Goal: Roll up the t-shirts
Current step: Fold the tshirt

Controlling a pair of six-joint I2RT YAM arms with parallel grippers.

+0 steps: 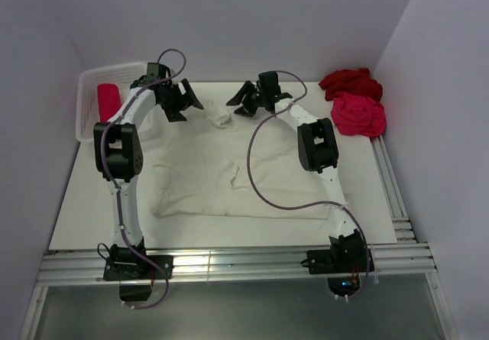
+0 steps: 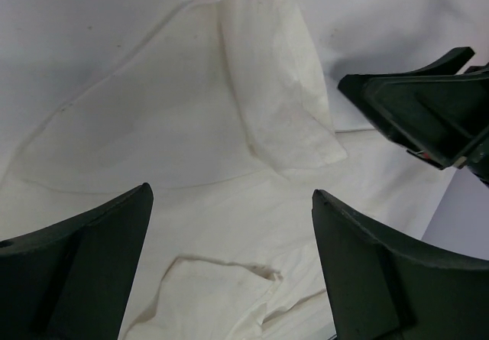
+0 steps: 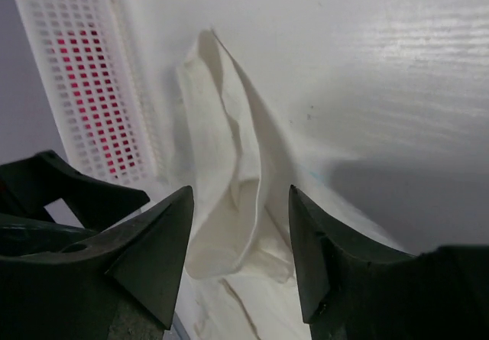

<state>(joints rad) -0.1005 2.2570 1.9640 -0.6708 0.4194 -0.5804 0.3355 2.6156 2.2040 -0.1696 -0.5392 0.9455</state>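
Note:
A cream-white t-shirt (image 1: 206, 176) lies spread on the table's middle, with a sleeve (image 1: 221, 120) folded up at its far edge. The sleeve also shows in the left wrist view (image 2: 275, 103) and in the right wrist view (image 3: 229, 195). My left gripper (image 1: 183, 102) hovers open and empty above the shirt's far left edge (image 2: 229, 233). My right gripper (image 1: 248, 99) hovers open and empty just right of the sleeve. A dark red t-shirt (image 1: 350, 82) and a bright pink-red t-shirt (image 1: 357, 115) lie bunched at the far right. Another pink-red t-shirt (image 1: 108, 99) lies rolled in the basket.
A white slatted plastic basket (image 1: 90, 88) stands at the far left corner; it also shows in the right wrist view (image 3: 84, 72). Walls enclose the table on three sides. A metal rail (image 1: 229, 263) runs along the near edge.

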